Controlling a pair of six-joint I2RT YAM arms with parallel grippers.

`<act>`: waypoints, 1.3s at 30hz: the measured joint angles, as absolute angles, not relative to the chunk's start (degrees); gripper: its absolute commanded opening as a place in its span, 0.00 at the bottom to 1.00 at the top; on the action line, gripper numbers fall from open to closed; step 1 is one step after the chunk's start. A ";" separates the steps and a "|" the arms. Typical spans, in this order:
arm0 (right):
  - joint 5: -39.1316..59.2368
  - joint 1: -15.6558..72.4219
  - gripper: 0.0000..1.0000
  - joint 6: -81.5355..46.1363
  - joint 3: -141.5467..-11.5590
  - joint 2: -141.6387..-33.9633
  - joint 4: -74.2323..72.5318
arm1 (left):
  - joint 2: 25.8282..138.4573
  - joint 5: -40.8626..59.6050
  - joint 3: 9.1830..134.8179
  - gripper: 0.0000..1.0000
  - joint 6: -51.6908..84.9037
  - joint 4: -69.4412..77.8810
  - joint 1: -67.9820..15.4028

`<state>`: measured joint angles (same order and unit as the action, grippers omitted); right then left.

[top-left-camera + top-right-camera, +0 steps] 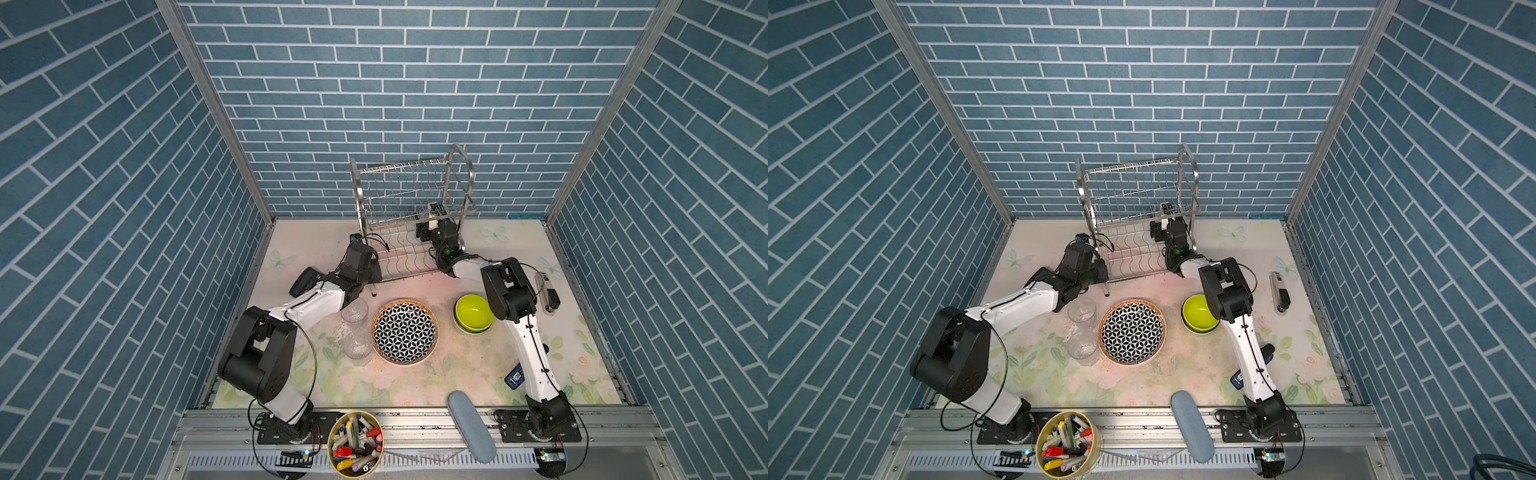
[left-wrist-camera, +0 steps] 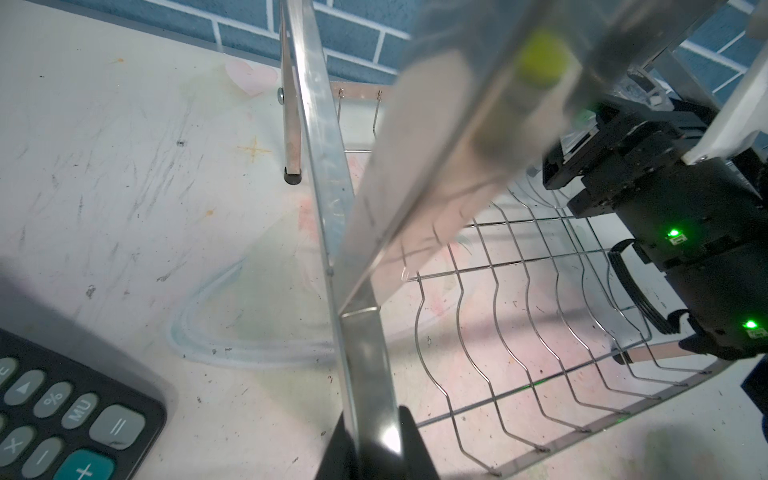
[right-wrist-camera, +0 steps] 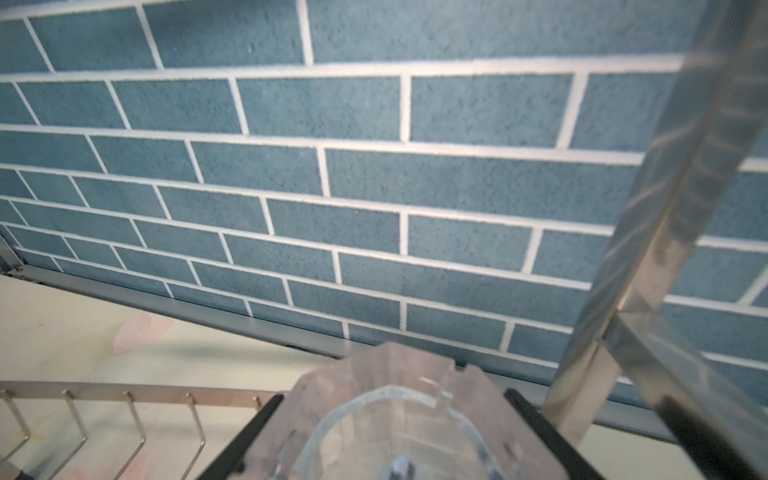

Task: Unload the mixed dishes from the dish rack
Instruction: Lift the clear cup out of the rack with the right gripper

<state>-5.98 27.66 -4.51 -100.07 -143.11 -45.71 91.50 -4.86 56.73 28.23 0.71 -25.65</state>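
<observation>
Nearest the lens in both top views, a round tub of markers [image 1: 355,442] is seen at the front rail, with a grey-blue pad [image 1: 471,426] beside it; print on the markers is too small to be read. On the floral tabletop [image 1: 457,374] a star-patterned plate [image 1: 405,330] is laid flat, with a glass tumbler [image 1: 354,311] and a second tumbler [image 1: 357,345] just left of it. To its right a lime bowl [image 1: 473,311] is nested in a paler bowl [image 1: 469,331], both partly covered by the elbow of the right arm [image 1: 509,291]. A small blue tag [image 1: 514,376] is marked with a square code that cannot be made out. The dish rack [image 1: 411,199] is stood by the back wall. The left gripper [image 1: 371,274] is set at its front left leg, and the right gripper [image 1: 433,211] is held inside it near the right end.

From the left wrist, the jaws are shown pressed onto the rack's steel frame bar, only the black fingertips [image 2: 417,453] being in frame. A calculator [image 2: 62,415] is cut off at the corner; "%", "MU", "=" and "+" can be read on its keys.

From the right wrist, a third tumbler [image 3: 399,432] is seen between the black fingers [image 3: 544,432], beside the rack's corner post. The jaws appear to be pinching it, though the glass is blurred and cropped.
</observation>
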 measured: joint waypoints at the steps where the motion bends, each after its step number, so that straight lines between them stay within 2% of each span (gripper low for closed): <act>1: -5.76 27.66 0.16 -4.84 -99.46 -142.76 -45.95 | 91.50 -4.86 56.75 0.04 28.23 0.71 -25.65; 8: -3.31 27.57 0.08 -9.15 -94.59 -139.37 -46.46 | 91.64 -4.89 57.19 0.04 28.23 0.21 -25.65; 11: -1.69 27.49 0.00 -12.05 -92.27 -137.58 -46.41 | 91.72 -4.93 57.41 0.05 28.23 -0.14 -25.63; 16: 0.95 27.35 0.00 -18.17 -87.05 -133.53 -46.22 | 91.98 -4.97 57.93 0.05 28.21 -0.58 -25.63; 20: 3.29 27.31 0.00 -24.43 -82.89 -130.13 -45.95 | 91.98 -5.06 57.93 0.12 28.34 -0.58 -25.63; 22: 4.38 27.29 0.00 -27.35 -81.17 -128.77 -45.78 | 91.98 -5.10 57.93 0.18 28.29 -0.60 -25.63; 26: 7.27 27.16 0.00 -33.61 -78.48 -125.97 -44.47 | 91.98 -3.40 57.93 0.39 28.40 -2.44 -25.80; 28: 8.62 27.14 0.00 -36.29 -77.58 -125.25 -44.25 | 91.98 -2.44 57.93 0.55 28.47 -3.70 -25.98; 29: 9.39 27.14 0.00 -37.52 -77.17 -124.92 -44.18 | 91.96 -2.11 57.93 0.59 28.38 -4.01 -26.06; 39: 15.11 27.16 0.00 -49.71 -73.93 -121.27 -44.23 | 87.90 -1.17 57.45 0.80 28.58 -5.52 -26.17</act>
<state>15.11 27.16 -49.71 -73.93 -121.27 -44.23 87.90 -1.17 57.45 28.58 -5.52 -26.17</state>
